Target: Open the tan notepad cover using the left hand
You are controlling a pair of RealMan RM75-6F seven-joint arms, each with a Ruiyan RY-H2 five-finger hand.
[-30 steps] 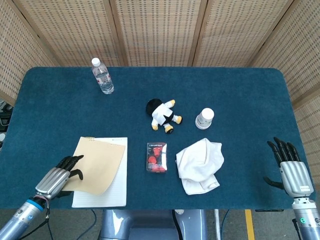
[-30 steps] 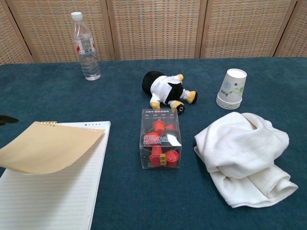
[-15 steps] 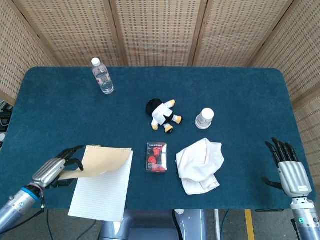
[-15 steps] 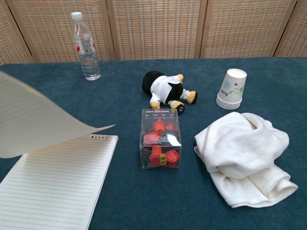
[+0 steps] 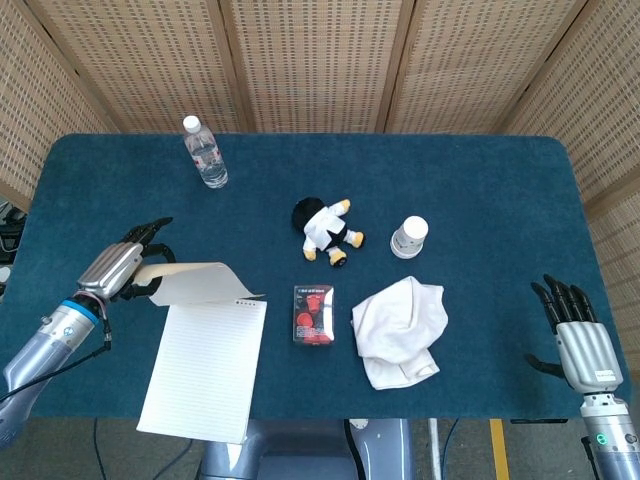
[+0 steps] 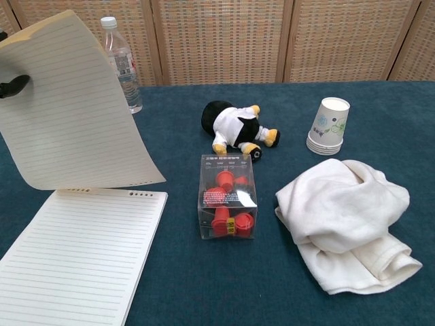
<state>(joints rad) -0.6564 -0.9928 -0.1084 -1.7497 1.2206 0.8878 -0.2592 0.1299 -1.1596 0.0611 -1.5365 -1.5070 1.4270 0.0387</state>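
Left hand fingers: dark fingertips (image 6: 13, 85) closed on the far edge of the tan notepad cover (image 5: 195, 283), gripping it; only the tips show in the chest view.
Left hand: the left hand (image 5: 125, 265) sits at the table's left side, above and left of the notepad (image 5: 200, 370), holding the cover up off the pages.
Cover: lifted and curled back from the top binding; the chest view shows its lined underside standing nearly upright, the tan face turned away.
Notepad: lies flat at the near-left of the table (image 5: 480, 190), lined page exposed, top edge angled slightly right.
Right hand: the right hand (image 5: 580, 335) is held above the near-right table edge, fingers extended and slightly apart, holding nothing, well apart from all items.
Clear box: the clear plastic box (image 6: 228, 195) just right of the notepad contains red pieces.
Cups: the stacked paper cups (image 6: 328, 125) stand upside down; contents not visible.
Other items: white cloth (image 6: 346, 221) crumpled right of the box; plush penguin (image 6: 238, 128) lying beyond the box; water bottle (image 5: 205, 152) upright at far left.
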